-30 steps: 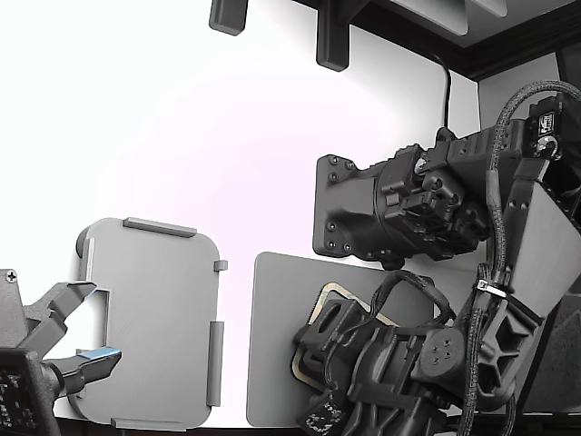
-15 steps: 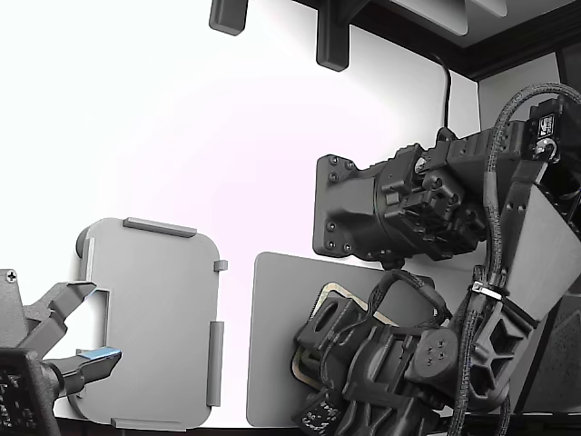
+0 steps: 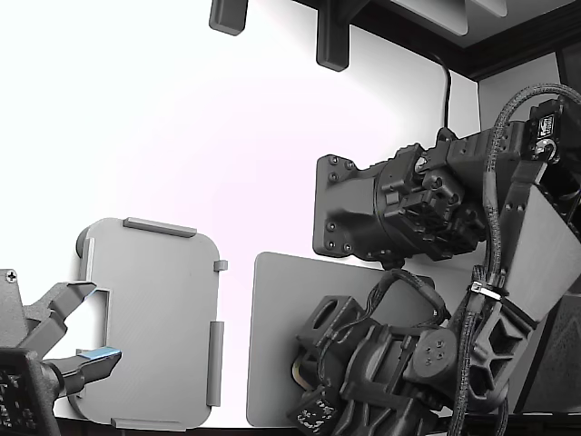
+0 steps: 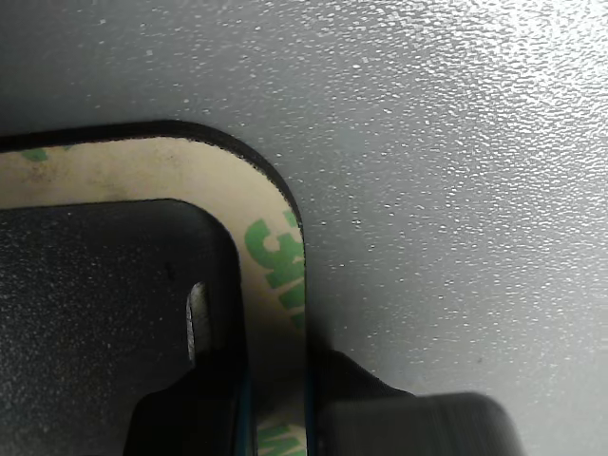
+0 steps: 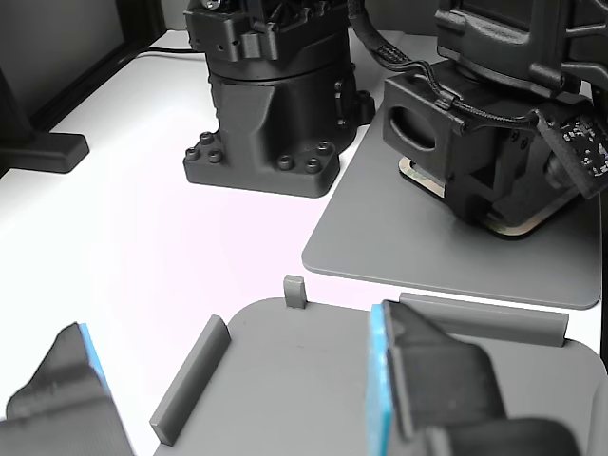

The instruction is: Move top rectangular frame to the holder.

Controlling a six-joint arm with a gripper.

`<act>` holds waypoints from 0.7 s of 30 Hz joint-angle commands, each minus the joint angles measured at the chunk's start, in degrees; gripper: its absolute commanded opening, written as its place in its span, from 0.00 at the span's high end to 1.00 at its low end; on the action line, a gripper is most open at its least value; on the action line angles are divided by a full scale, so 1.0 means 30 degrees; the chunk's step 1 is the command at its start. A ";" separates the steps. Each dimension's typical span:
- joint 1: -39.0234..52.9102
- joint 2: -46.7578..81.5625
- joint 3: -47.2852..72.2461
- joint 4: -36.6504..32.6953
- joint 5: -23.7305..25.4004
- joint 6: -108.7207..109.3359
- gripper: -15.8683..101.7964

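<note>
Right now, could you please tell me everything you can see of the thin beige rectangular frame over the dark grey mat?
The thin beige rectangular frame is a flat ring with a rounded corner, faint green printing and a dark outer edge. It is being lifted off the textured dark grey mat. The gripper straddles one side of it, a finger on each edge. In the exterior view the arm hides nearly all of it; the other view shows only slivers.

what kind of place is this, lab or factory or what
Probably a robotics lab bench or test cell: a plain white tabletop, a robot arm base bolted onto it, and a grey holder beside a dark mat.
</note>
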 commanded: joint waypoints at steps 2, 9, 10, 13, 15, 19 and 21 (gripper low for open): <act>-0.0410 0.0088 -0.0762 0.0234 0.0117 -0.0088 0.95; -0.0439 -0.0205 -0.3340 0.2314 0.0439 0.0059 0.96; -0.0469 -0.0234 -0.3867 0.2695 0.0439 0.0205 0.96; -0.0791 -0.0322 -0.5566 0.3867 0.0176 0.0264 0.96; -0.1025 -0.0439 -0.6885 0.4717 0.0146 0.0410 0.96; -0.1582 -0.0264 -0.9053 0.5449 0.0293 0.1406 0.96; -0.1875 0.0000 -0.9697 0.5449 0.0264 0.2227 0.96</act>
